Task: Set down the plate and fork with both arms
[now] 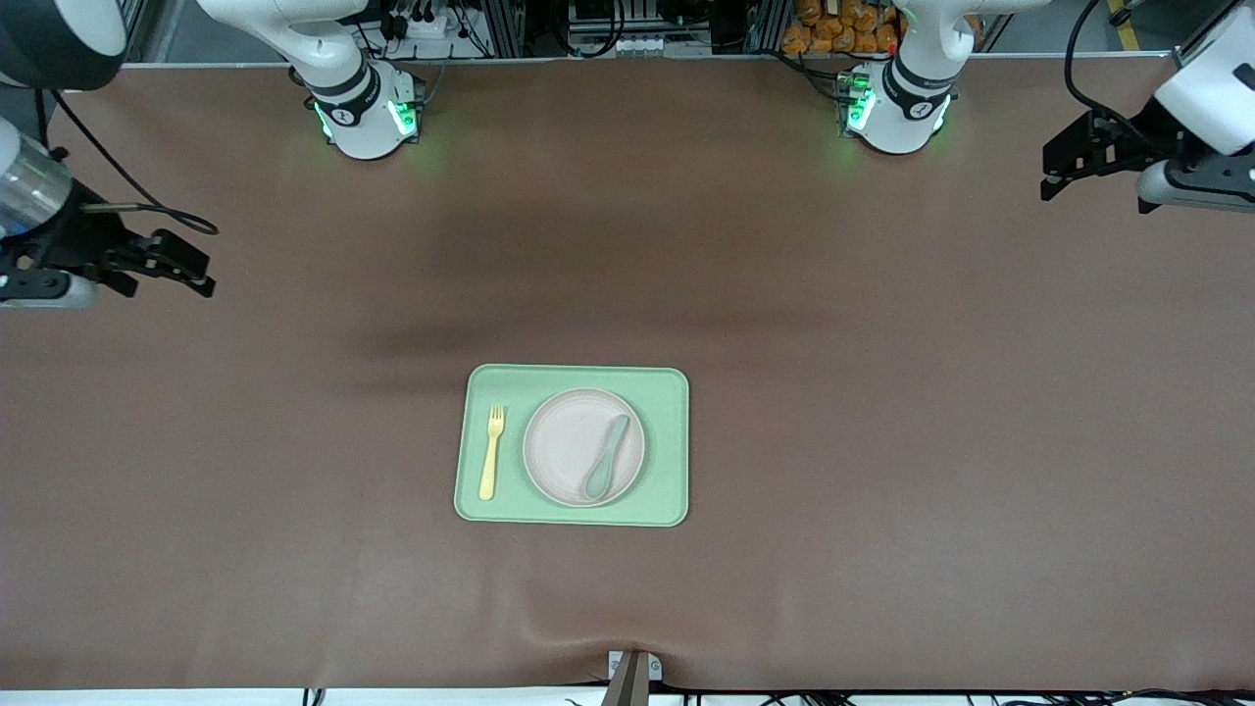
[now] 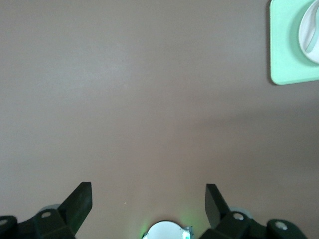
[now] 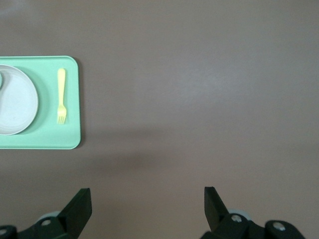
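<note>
Plate (image 1: 569, 441): round, off-white, shallow rim; lies flat on the tray (image 1: 667, 490), nearer that tray's edge toward the left arm's end of the table.
Spoon (image 1: 606, 458): muted green; lies on the plate, bowl at the plate's rim nearest the front camera, handle slanting away from it.
Fork (image 1: 491, 451): pale yellow; lies flat on the tray beside the plate, along the tray's edge toward the right arm's end, tines pointing away from the front camera; apart from the plate.
Tray: light green, rectangular, rounded corners; sits on the brown table (image 1: 882, 441) about midway between its two ends, closer to the edge nearest the front camera.
Left gripper (image 1: 1054, 176): black; fingers spread apart, holding nothing; up over the table's edge at the left arm's end; arm moves slowly.
Right gripper (image 1: 201, 270): black; fingers spread apart, holding nothing; up over the table's edge at the right arm's end; arm moves.
</note>
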You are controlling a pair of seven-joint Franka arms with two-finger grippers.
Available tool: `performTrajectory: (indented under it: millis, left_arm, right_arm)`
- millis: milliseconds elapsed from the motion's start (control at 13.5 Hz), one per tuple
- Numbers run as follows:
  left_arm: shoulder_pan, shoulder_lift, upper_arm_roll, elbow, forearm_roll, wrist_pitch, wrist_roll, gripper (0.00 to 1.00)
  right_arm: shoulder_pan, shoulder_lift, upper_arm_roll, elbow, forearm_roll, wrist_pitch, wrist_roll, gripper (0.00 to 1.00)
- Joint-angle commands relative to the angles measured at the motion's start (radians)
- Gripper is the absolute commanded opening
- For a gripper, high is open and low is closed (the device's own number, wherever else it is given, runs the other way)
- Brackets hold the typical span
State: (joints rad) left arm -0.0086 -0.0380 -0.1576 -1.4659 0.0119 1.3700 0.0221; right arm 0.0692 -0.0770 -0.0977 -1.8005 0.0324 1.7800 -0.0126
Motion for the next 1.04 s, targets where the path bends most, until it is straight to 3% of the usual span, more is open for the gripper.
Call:
performTrajectory:
  millis: [0,296,961]
  left_arm:
    - [-0.002,-0.005,-0.017,0.007,0.019,-0.023,0.015,1.00]
    - [-0.068,-0.005,0.027,0.007,0.016,-0.023,0.004,1.00]
    - [-0.013,-0.008,0.006,0.007,0.008,-0.023,0.012,1.00]
  right_arm:
    - [-0.032,0.006,0.019,0.048,-0.014,0.002,-0.035,1.00]
    - [-0.019,0.035,0.024,0.151,-0.014,-0.054,-0.036,1.00]
    - [-0.040,0.040,0.026,0.170,-0.003,-0.076,-0.175,1.00]
